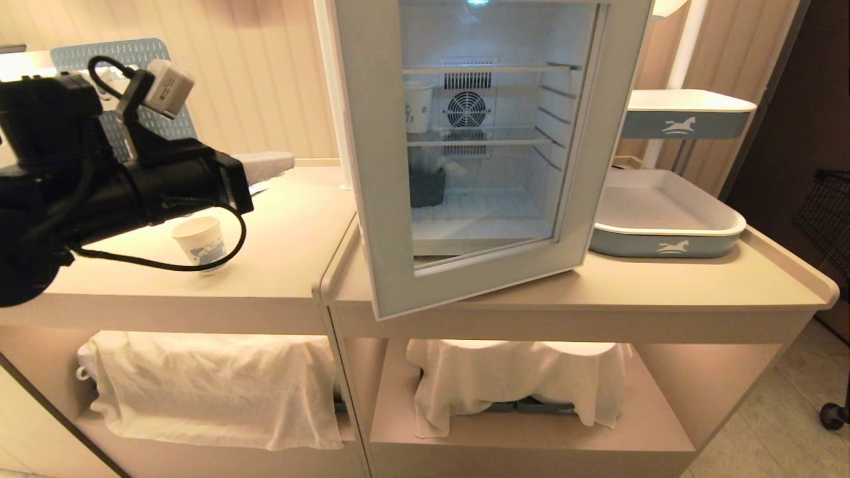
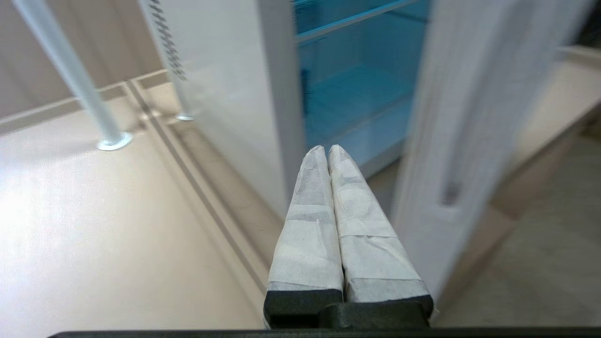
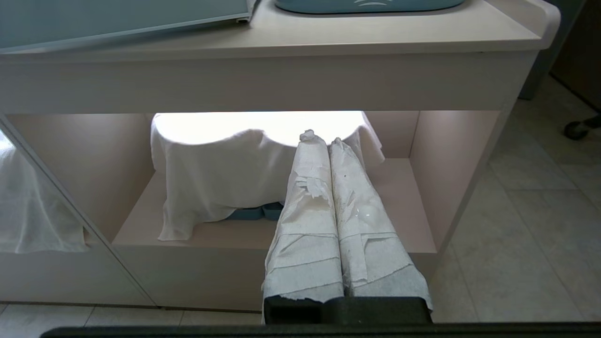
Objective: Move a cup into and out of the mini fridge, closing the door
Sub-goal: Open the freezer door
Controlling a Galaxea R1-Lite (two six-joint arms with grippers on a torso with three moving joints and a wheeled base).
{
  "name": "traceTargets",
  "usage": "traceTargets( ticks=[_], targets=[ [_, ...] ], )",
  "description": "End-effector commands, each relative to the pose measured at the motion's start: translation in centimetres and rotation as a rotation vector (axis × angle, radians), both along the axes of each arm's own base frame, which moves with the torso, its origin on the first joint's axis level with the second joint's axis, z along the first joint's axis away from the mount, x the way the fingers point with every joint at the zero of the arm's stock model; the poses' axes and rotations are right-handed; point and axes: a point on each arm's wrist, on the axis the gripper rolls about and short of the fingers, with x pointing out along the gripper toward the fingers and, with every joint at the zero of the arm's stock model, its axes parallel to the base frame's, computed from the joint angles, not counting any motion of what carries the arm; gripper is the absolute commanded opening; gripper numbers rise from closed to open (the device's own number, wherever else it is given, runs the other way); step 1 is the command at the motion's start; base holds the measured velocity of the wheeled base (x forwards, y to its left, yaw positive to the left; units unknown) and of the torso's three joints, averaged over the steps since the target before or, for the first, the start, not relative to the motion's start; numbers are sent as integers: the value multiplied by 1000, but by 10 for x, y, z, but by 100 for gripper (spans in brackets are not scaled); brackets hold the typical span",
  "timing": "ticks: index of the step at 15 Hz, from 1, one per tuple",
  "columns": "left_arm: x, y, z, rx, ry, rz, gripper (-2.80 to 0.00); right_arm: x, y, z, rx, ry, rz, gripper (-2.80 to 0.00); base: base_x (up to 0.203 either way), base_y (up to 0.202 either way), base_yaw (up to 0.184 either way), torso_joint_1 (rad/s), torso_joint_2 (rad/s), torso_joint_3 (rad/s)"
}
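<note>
Standing upright at lower left of the head view, the cup [image 1: 199,242] sits on the tabletop [image 1: 285,259], outside the mini fridge [image 1: 478,133].

Small, white and tapered, the cup shows a blue print on its side and a rolled rim; its mouth faces up, long axis vertical, partly behind the left arm's black cable. The mini fridge fills the upper centre, its door [image 1: 385,199] swung ajar toward the camera; through the glass, 1 other white cup [image 1: 418,106] shows on the lower wire shelf and a dark object lower down. The left pincer [image 2: 327,150] is clenched on nothing, aimed at the gap beside the door. The right pincer [image 3: 324,141] is clenched too, low before the cabinet shelf.
</note>
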Motion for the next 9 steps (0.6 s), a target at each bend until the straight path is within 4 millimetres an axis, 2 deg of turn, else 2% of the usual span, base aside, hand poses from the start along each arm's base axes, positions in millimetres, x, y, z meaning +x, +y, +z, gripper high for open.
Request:
traceTargets(
  ticks=[1, 3, 6, 9],
  targets=[
    [33, 1, -23, 63, 23, 84, -280, 0, 0, 0, -1, 1, 1, -280, 0, 0, 0, 0, 0, 0],
    [46, -4, -36, 87, 44, 134, -280, 0, 0, 0, -1, 1, 1, -280, 0, 0, 0, 0, 0, 0],
    [63, -22, -46, 101, 58, 223, -280, 0, 0, 0, -1, 0, 1, -280, 0, 0, 0, 0, 0, 0],
    [75, -52, -48, 94, 55, 278, -280, 0, 0, 0, -1, 1, 1, -280, 0, 0, 0, 0, 0, 0]
  ],
)
